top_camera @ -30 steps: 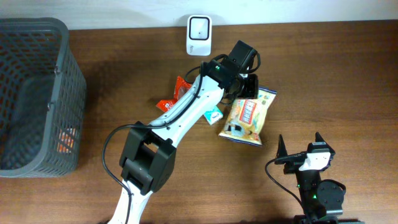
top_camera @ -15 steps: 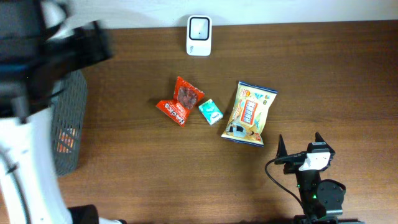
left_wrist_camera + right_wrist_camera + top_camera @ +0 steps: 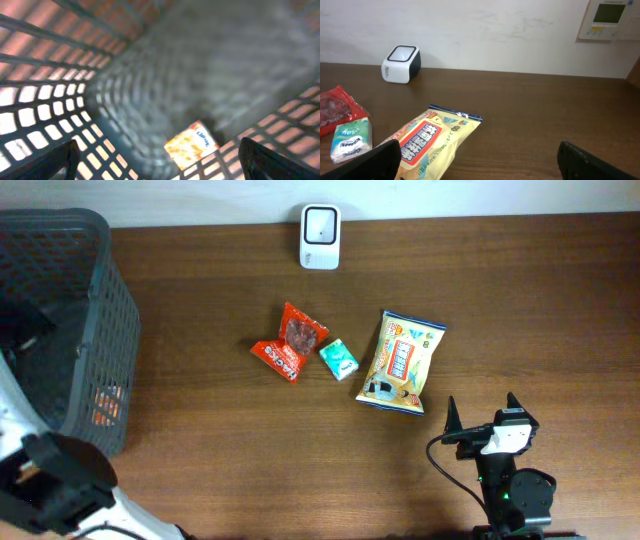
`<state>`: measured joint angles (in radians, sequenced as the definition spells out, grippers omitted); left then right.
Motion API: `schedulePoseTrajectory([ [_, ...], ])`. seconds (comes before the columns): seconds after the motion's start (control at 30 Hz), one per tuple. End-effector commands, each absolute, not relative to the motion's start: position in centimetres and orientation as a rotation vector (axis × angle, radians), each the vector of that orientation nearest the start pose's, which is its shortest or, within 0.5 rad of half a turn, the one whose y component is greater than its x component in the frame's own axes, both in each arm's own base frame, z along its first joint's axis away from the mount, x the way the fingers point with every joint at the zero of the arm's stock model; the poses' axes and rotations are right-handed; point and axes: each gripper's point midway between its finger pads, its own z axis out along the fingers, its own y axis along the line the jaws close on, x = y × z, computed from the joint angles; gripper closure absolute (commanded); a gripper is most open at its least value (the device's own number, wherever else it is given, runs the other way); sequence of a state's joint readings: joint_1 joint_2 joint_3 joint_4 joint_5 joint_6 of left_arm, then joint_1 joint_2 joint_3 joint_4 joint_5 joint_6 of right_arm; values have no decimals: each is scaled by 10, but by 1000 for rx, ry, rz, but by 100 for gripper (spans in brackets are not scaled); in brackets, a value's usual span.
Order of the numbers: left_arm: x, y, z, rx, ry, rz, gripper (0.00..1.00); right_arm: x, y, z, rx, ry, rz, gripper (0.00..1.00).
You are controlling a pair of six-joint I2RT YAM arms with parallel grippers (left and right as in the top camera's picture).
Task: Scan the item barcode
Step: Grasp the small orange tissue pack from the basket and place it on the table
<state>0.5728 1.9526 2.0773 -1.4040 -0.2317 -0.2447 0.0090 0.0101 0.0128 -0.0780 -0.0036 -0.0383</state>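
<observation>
Grey basket (image 3: 110, 320) is reached by the spread left claw (image 3: 160, 162), swung off the snack bag (image 3: 400, 362); right claw (image 3: 481, 412) likewise spread, empty. Next item presumably sought.

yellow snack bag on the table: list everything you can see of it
The yellow snack bag is a glossy, plastic-looking pouch, yellow with a red-and-white label panel down its middle and a blue strip along one end seam. It looks sealed and lies flat, face up, on the wooden table, slightly tilted. It sits just right of the small teal packet, apparently not touching it.
</observation>
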Motion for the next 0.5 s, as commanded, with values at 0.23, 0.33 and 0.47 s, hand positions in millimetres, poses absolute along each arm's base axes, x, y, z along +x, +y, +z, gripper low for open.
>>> schedulePoseTrajectory([
  [0.23, 299, 240, 84, -1216, 3074, 264, 5, 246, 1, 155, -40, 1650, -31, 1],
  [0.33, 299, 209, 63, -1116, 3159, -22, 7, 246, 1, 155, -40, 1650, -31, 1],
  [0.47, 293, 200, 35, -1119, 3168, -73, 7, 246, 1, 155, -40, 1650, -31, 1],
])
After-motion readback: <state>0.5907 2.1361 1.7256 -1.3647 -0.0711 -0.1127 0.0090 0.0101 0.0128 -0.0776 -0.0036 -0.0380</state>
